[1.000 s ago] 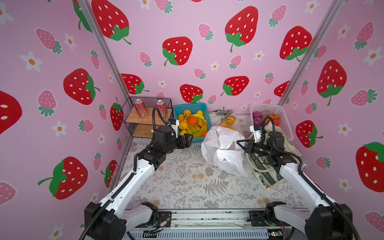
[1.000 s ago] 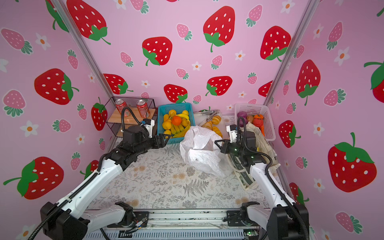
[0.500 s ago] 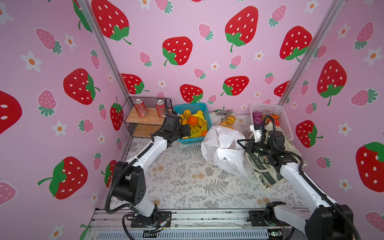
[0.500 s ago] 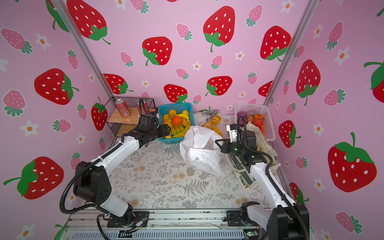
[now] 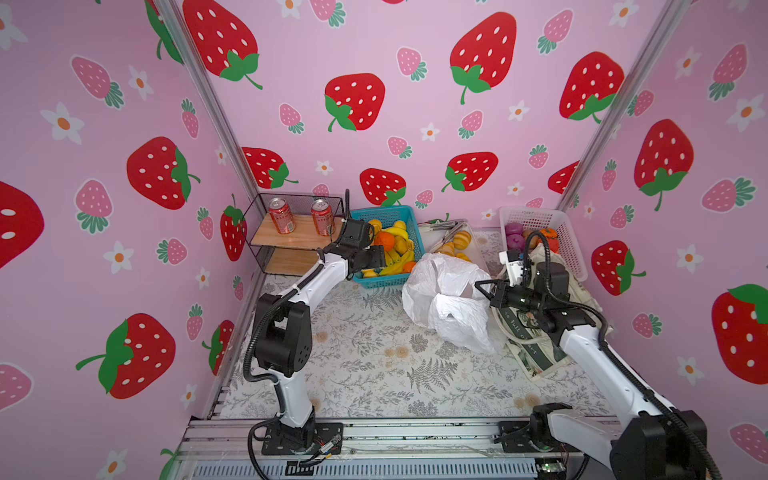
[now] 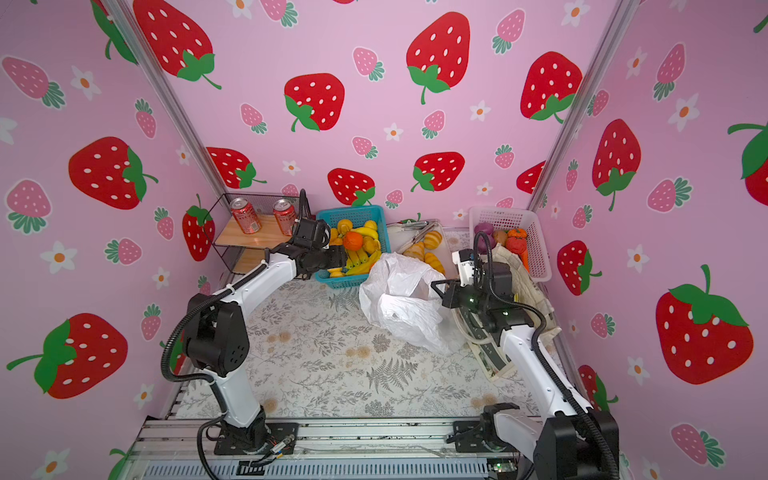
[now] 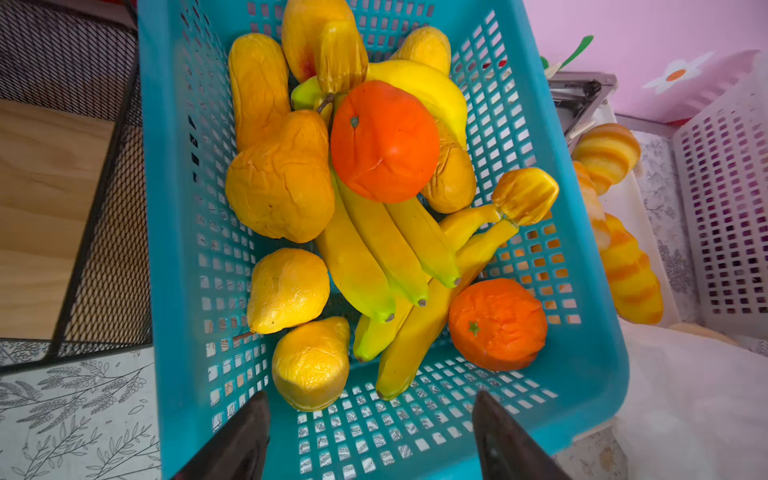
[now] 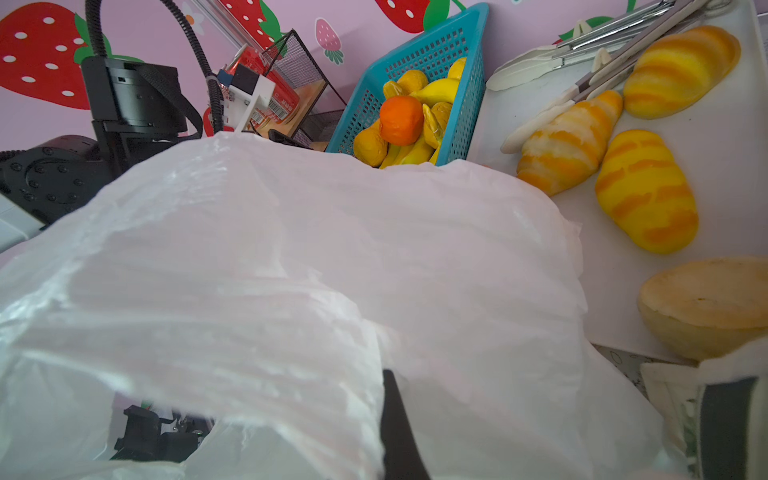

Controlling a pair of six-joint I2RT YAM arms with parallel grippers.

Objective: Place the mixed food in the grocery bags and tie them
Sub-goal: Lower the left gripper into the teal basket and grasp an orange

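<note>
From my console, the floral surface (image 5: 365,353) fills the booth floor. The canvas tote (image 5: 536,353) lies slumped along its right side beneath the right arm. The white plastic bag (image 5: 449,299) sits crumpled just beside the tote and close against the blue basket (image 5: 386,282). That film looks feather-light, limp and slippery, so I'd take it only by the rim or a handle loop.

The toy fruit is piled in the basket: bananas (image 7: 374,257), an orange (image 7: 384,141) and wrinkled pears (image 7: 282,183). They look light, soft-skinned and rounded, so they are liable to roll.

The right fingers (image 8: 395,415) are closed. I think they pinch the bag's rim, though plastic drapes over them in the wrist view. The left fingers (image 7: 245,436) hang spread wide and empty over the basket's near end. I'd take the nearest pear (image 7: 311,361), gripping across its fat belly.
</note>
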